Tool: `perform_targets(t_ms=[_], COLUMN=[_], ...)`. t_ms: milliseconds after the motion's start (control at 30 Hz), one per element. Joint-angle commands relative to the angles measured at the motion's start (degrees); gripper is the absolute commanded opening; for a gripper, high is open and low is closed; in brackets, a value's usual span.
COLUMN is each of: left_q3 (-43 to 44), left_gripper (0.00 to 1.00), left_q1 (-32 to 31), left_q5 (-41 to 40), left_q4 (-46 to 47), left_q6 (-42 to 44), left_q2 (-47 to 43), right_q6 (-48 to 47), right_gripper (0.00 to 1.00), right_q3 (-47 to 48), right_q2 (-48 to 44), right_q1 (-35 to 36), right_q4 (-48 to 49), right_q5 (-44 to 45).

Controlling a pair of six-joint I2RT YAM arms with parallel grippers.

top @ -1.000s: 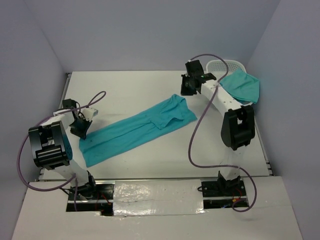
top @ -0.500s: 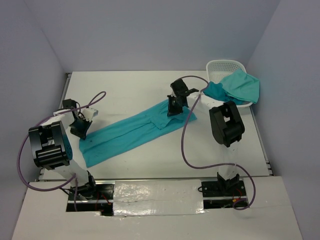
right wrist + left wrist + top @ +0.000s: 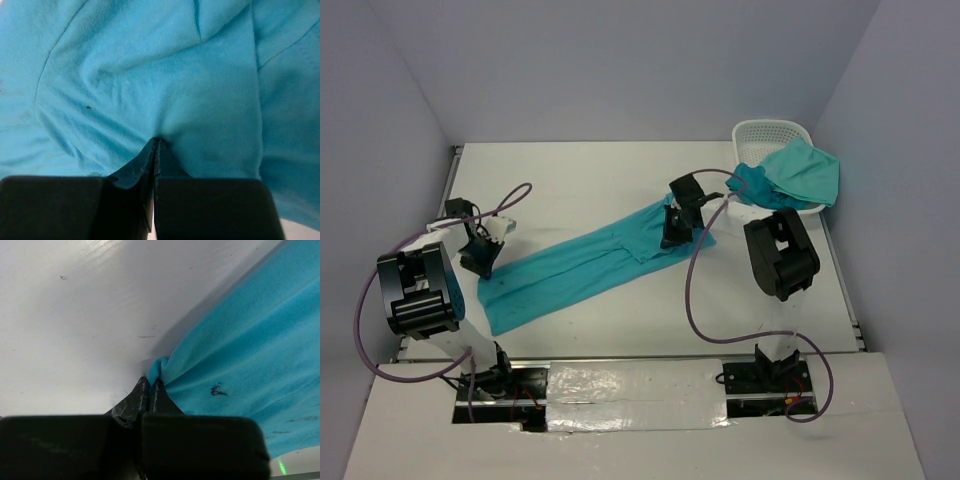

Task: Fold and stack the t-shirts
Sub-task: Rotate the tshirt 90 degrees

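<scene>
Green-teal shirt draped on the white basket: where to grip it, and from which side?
Take the green-teal cloth shirt at its loose edge hanging over the right rim of the white plastic lattice basket, coming from the wall side. That edge hangs free outside the lattice, so a closing gripper should catch cloth only.

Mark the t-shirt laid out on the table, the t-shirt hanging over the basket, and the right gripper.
laid-out t-shirt [image 3: 580,265], top view, middle of its long body.
draped t-shirt [image 3: 807,172], top view, middle of the hanging cloth.
right gripper [image 3: 155,142], right wrist view, tips shut on the laid-out t-shirt.
</scene>
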Motion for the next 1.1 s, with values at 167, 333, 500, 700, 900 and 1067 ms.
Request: perform_targets(t_ms=[167,333,500,700,900,1067], left_q3=[-0.7,-0.8,-1.2,-1.8,-2.9,-3.2], left_gripper=[0.00,0.00,0.00,0.00,0.00,0.19], left_q1=[0.4,0.4,0.4,0.4,0.5,0.5], left_q5=[-0.2,-0.3,0.0,-0.5,-0.7,4.1], left_q4=[-1.6,-0.9,-1.0,-2.0,-3.2,-7.4], left_q6=[0.2,-0.5,-0.5,0.1,1.3,5.3], left_q2=[0.3,0.0,-0.6,-1.3,-2.9,-5.3], right_q6=[-1.7,1.4,7.2,7.7,9.1,8.3], right_gripper=[0.29,0.58,0.65,0.67,0.51,0.01], right_q3=[6.2,1.9,-6.5,-4.2,-5.9,6.9], right_q2=[-7.8,-13.3,-13.9,-6.9,-1.9,5.5], right_q1=[-3.0,-6.4,-11.8,-13.0,-14.8,-13.6], right_q4=[-5.8,-8.3,-5.5,-2.5,0.6,-9.1], right_q5=[3.0,2.5,1.4,0.2,-3.2,0.6])
